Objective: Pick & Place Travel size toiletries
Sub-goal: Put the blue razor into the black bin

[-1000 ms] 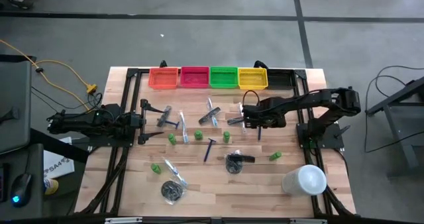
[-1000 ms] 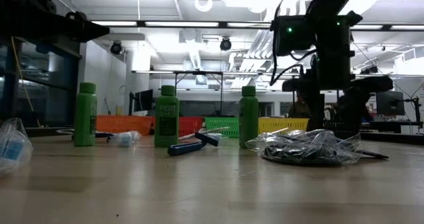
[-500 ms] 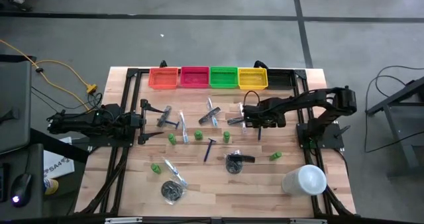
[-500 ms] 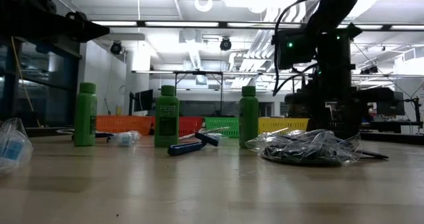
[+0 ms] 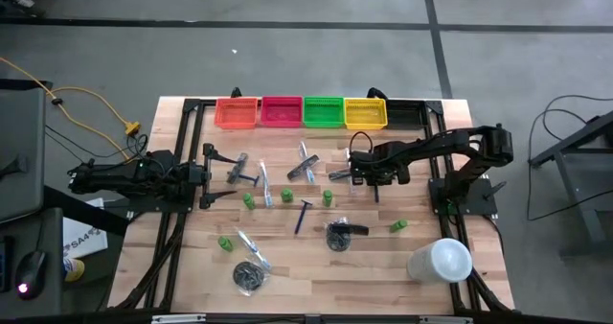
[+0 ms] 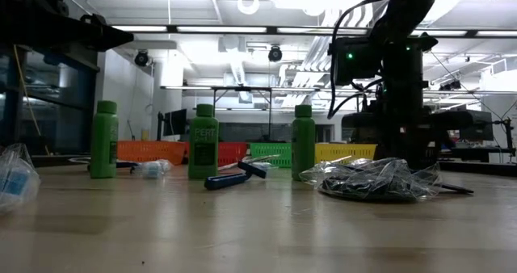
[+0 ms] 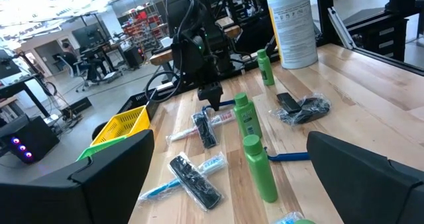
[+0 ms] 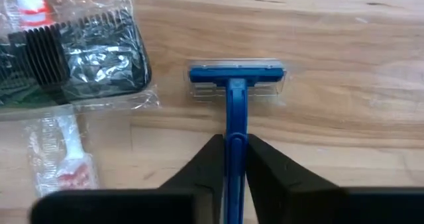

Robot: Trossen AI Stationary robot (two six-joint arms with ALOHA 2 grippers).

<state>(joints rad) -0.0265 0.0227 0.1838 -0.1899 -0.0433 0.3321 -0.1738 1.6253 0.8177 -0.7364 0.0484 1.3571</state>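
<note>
Now right claw [image 8: 228,159] grips razor [image 8: 236,95] handle, head pointing away.

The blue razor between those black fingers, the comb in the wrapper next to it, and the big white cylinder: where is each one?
blue razor [image 8: 235,78]: right wrist view, on its head.
comb [image 8: 73,58]: right wrist view, on its dark teeth inside the clear wrapper.
white cylinder [image 5: 441,261]: high view, on its top.

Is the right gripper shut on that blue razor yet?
Yes, it looks shut on it. In the right wrist view both fingers of the right gripper press against the razor handle, no gap showing; the razor lies flat on the table.
</note>
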